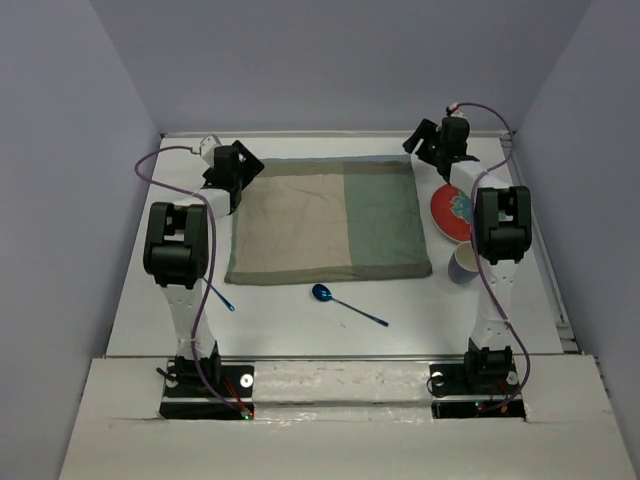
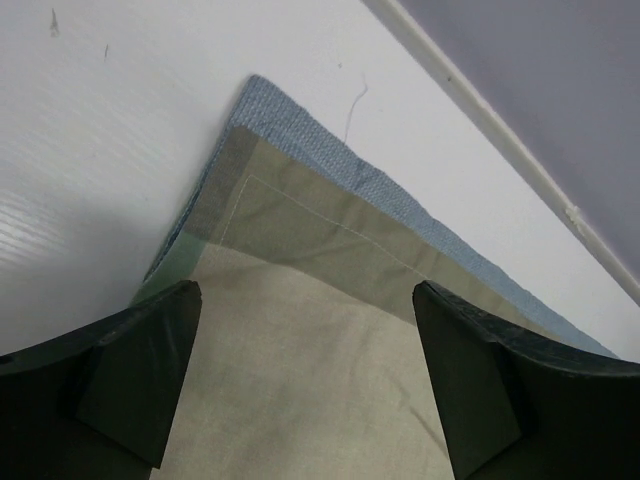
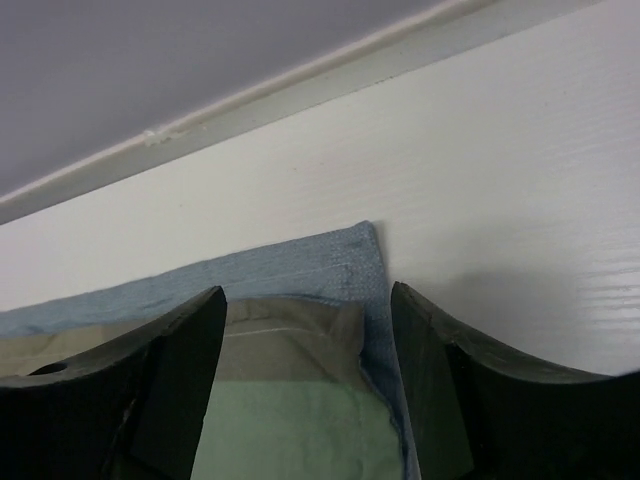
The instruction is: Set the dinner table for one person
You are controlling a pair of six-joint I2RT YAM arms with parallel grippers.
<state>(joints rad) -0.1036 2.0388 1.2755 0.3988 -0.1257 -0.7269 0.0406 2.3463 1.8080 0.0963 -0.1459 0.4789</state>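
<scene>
On the white dinner table (image 1: 300,335) a tan-and-green placemat (image 1: 330,220) lies flat in the middle. My left gripper (image 1: 238,170) hovers over its far left corner. In the left wrist view that gripper (image 2: 305,375) is open, with the tan cloth (image 2: 300,300) beneath the spread fingers (image 2: 140,370). My right gripper (image 1: 432,150) is at the far right corner. In the right wrist view it (image 3: 305,385) is open, and the placemat corner (image 3: 330,270) lies loose between the fingers (image 3: 450,390), slightly rumpled with its blue underside showing.
A red plate (image 1: 452,212) and a small cup (image 1: 463,263) stand right of the placemat, partly behind the right arm. A blue spoon (image 1: 345,305) lies in front of the mat. Another blue utensil (image 1: 220,297) peeks out by the left arm. Lavender walls enclose the table.
</scene>
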